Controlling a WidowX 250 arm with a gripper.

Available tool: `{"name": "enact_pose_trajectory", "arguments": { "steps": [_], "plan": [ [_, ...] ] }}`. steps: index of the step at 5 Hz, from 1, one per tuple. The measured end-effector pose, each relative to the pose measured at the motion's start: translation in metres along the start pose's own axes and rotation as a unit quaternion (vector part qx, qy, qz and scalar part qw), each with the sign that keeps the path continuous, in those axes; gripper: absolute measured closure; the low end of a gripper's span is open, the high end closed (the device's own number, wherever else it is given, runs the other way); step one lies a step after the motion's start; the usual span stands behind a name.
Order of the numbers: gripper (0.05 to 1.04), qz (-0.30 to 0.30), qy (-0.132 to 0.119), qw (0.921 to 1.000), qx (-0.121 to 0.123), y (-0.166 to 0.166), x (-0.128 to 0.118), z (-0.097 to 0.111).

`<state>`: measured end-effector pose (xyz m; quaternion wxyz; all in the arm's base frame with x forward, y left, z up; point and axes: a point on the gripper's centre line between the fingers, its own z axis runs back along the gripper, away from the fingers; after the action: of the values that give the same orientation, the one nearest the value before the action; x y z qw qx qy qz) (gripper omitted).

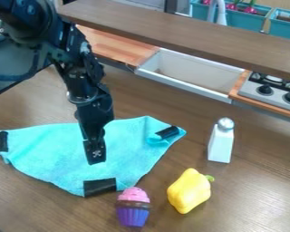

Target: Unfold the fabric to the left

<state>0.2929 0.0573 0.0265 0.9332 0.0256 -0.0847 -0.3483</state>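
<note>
Broadly, brown tabletop (256,176) below; black arm (81,72) in from upper left. Turquoise fabric (47,147) lies lopsided left of the toys, its right corner curled over. Gripper (96,159) at the cloth's middle; whether clenched or released, cannot tell. Yellow pepper (189,190) and white shaker (221,142) stand off to the right; cupcake (133,207) sits just beside the lower black strip (99,186). Risks, my reading: a deep pinch catches two layers and drags everything left; a shallow one slips; a swinging lower edge topples the cupcake.
</note>
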Motion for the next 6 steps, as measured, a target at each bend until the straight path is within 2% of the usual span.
{"name": "enact_pose_trajectory", "arguments": {
  "steps": [1,3,6],
  "plan": [
    [0.083,0.001,0.009,0.9999,-0.011,-0.004,-0.004,-0.008],
    [0.083,-0.037,0.013,0.9992,0.001,-0.016,-0.002,-0.016],
    [0.083,-0.062,0.018,0.9978,0.014,-0.029,-0.001,-0.024]
  ]
}}
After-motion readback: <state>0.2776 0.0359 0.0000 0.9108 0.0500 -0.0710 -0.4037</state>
